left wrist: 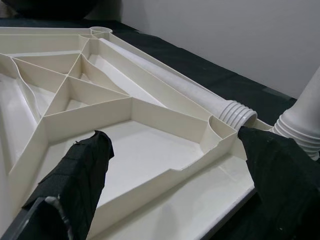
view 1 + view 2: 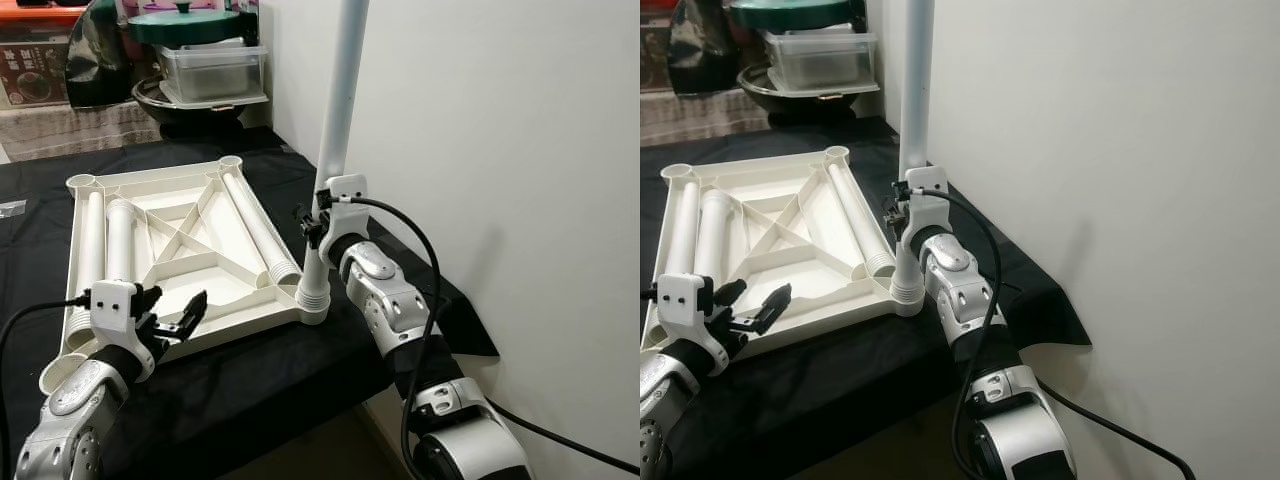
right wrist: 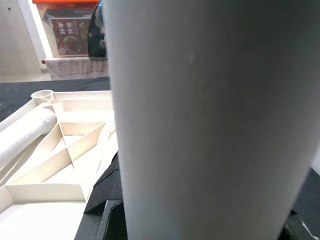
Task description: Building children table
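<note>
Upturned tabletop (image 2: pixel 180 250): right gripper (image 2: pixel 318 222) clamps upright table leg (image 2: pixel 335 150) at its corner socket; left gripper (image 2: pixel 172 315) spread, over near edge.

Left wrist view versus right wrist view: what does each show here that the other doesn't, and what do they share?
Left wrist view: the left gripper open over the near edge of the upturned tabletop, with a loose leg lying in it, threaded end nearest.

Right wrist view: the upright leg close up, held by the right gripper, plus a printed box behind.

Shared: the ribbed tabletop underside on the black cloth.
</note>
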